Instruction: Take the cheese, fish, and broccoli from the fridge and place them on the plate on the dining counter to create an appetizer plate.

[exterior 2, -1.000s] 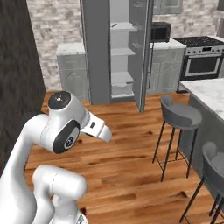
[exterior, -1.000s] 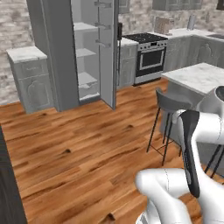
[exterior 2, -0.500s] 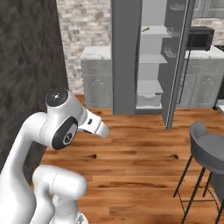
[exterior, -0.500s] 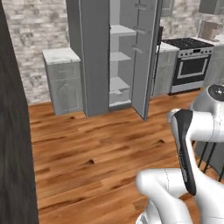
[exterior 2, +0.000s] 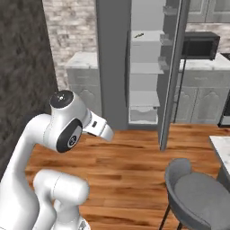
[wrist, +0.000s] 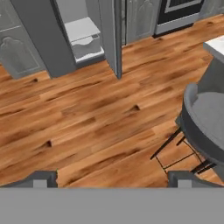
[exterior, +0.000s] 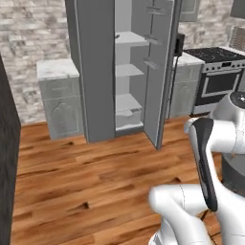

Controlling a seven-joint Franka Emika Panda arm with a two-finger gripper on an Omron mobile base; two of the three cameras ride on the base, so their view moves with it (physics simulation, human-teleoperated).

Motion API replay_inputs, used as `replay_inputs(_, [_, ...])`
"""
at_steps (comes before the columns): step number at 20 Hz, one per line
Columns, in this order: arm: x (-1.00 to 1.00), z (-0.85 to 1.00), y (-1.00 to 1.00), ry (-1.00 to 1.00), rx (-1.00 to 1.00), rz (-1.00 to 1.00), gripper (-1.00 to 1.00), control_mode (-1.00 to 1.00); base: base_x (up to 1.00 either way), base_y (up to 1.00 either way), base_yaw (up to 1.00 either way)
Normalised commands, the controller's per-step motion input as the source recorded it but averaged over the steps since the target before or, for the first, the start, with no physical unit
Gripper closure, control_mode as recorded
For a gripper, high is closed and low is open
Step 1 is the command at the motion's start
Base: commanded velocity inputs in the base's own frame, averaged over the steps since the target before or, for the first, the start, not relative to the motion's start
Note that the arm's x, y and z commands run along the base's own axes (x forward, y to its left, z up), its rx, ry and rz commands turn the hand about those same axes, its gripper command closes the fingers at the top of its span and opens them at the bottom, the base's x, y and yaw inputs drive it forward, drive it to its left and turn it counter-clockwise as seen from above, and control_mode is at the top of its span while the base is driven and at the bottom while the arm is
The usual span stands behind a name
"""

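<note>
The fridge (exterior: pixel 95 72) stands ahead, tall and dark grey, with its door (exterior: pixel 160 72) swung open on a pale interior with several shelves (exterior 2: pixel 143 68). A small slender dark item (exterior 2: pixel 139 34) lies on an upper shelf, too small to identify. The cheese, fish, broccoli and plate are out of view. A white corner of the dining counter (exterior 2: pixel 222 150) shows at the right, also in the hand view (wrist: pixel 216 46). My gripper (wrist: pixel 113 180) hangs open over the wooden floor, well short of the fridge (wrist: pixel 83 35), with nothing between its fingertips (wrist: pixel 41 178).
A grey round stool (exterior 2: pixel 197 188) stands close on the right, also in the hand view (wrist: pixel 205 118). A black microwave (exterior 2: pixel 200 45) and a stove (exterior: pixel 220 72) sit right of the fridge, a marble-topped cabinet (exterior: pixel 60 95) to its left. A dark wall (exterior 2: pixel 22 67) is near left.
The whole picture has shifted as the base moved. The fridge now sits centred and larger, and the island and stools have slid off to the right. The gripper stays open.
</note>
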Motion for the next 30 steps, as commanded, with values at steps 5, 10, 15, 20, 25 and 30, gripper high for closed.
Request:
replay_inputs(5, [0.00, 0.00, 0.00, 0.00, 0.00, 0.00, -1.00, 1.00, 1.00, -0.02, 0.15])
replay_inputs(10, [0.00, 0.00, 0.00, 0.00, 0.00, 0.00, -1.00, 1.00, 0.99, -0.01, 0.13])
replay_inputs(15, [0.00, 0.00, 0.00, 0.00, 0.00, 0.00, -1.00, 1.00, 0.87, -0.27, 0.07])
replay_inputs(20, [0.00, 0.00, 0.00, 0.00, 0.00, 0.00, -1.00, 1.00, 0.88, -0.25, 0.07])
replay_inputs(25, [0.00, 0.00, 0.00, 0.00, 0.00, 0.00, -1.00, 1.00, 0.77, -0.33, 0.06])
replay_inputs(30, [0.00, 0.00, 0.00, 0.00, 0.00, 0.00, -1.00, 1.00, 0.56, -0.59, 0.04])
